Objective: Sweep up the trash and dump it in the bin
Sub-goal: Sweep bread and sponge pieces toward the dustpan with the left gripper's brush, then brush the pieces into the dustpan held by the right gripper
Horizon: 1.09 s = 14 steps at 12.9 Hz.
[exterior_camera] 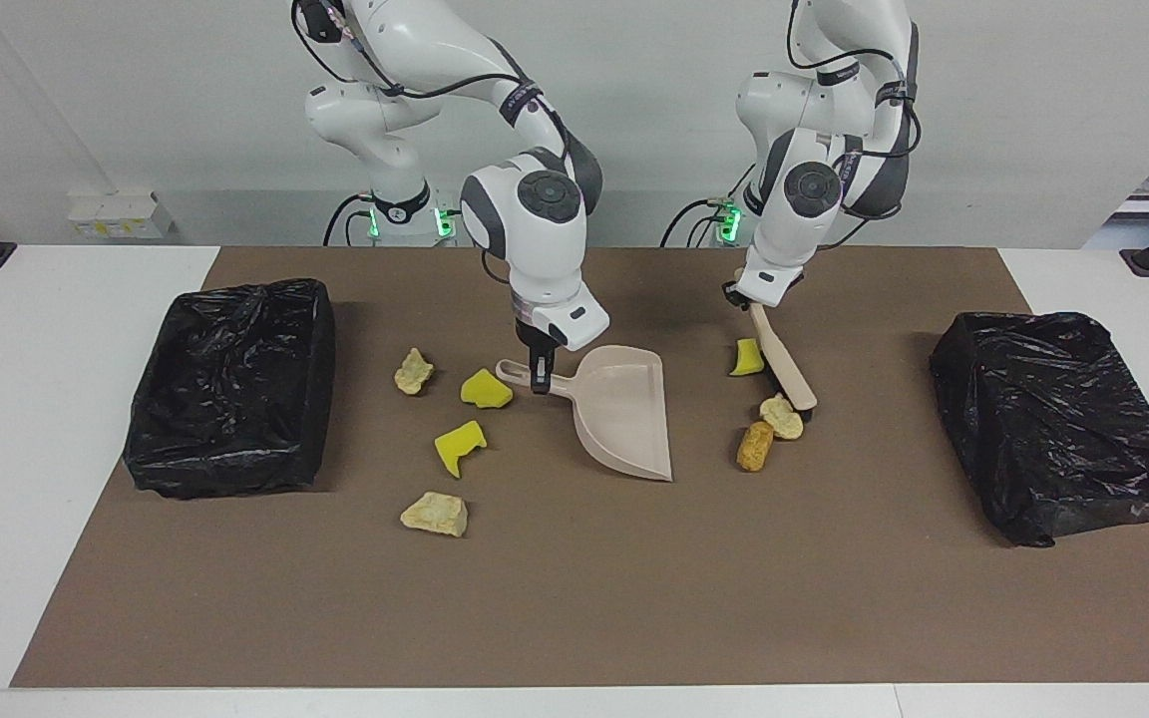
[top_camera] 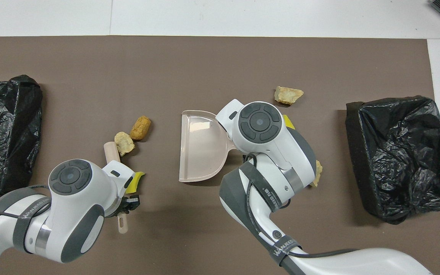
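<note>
Clearly, in the facing view, the sweeping step is in hand. The left gripper (exterior_camera: pixel 746 301) pinches the handle of the brush (exterior_camera: pixel 782 361), whose bristle end rests on the brown mat (exterior_camera: pixel 574 598) touching a pale chunk (exterior_camera: pixel 782 416), with a golden-brown chunk (exterior_camera: pixel 755 445) just beside it and a yellow wedge (exterior_camera: pixel 746 357) beside the brush shaft. The right gripper (exterior_camera: pixel 539 382) is clamped on the handle of the dustpan (exterior_camera: pixel 624 411), which sits near the mat's middle with its mouth toward the brush. Four more lumps lie between the dustpan and the black-lined bin (exterior_camera: pixel 230 384) at the right arm's end; a second bin (exterior_camera: pixel 1063 424) stands at the left arm's end.

Seen in the overhead view, the dustpan (top_camera: pixel 201 147) is empty, and the two chunks by the brush head (top_camera: pixel 111 150) lie well short of its lip. One tan lump (top_camera: pixel 288 94) lies farther toward the mat's far edge.

Next, the brush would need to push those lumps across to the pan's lip, the pan held flat against the mat.
</note>
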Each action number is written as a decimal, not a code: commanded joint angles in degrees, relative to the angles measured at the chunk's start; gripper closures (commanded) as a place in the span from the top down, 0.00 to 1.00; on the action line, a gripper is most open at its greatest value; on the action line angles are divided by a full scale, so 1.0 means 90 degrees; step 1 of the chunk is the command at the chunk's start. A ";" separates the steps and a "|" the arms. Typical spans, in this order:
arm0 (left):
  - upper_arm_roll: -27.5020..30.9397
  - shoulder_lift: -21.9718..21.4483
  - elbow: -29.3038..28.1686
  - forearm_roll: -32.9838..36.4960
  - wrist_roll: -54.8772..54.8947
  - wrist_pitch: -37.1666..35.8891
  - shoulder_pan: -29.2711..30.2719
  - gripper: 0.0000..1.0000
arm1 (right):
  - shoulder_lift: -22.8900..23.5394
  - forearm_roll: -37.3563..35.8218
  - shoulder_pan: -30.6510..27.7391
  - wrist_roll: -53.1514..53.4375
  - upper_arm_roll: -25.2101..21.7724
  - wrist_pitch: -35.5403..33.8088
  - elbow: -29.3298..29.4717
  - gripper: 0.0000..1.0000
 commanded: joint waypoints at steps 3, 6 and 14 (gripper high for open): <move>0.0083 0.0173 0.0158 -0.0080 0.1454 0.0363 -0.0293 0.00 | 0.0187 0.0321 -0.0006 0.0053 0.0047 0.0719 -0.0160 0.00; 0.0074 0.0232 0.0285 -0.0090 0.2012 0.0402 -0.0527 0.00 | 0.0218 0.0311 0.0033 0.0150 0.0047 0.0741 -0.0160 0.00; 0.0083 0.0778 0.1573 -0.0832 0.2053 0.0431 -0.1933 0.00 | 0.0208 0.0301 0.0043 0.0248 0.0047 0.0526 -0.0179 0.00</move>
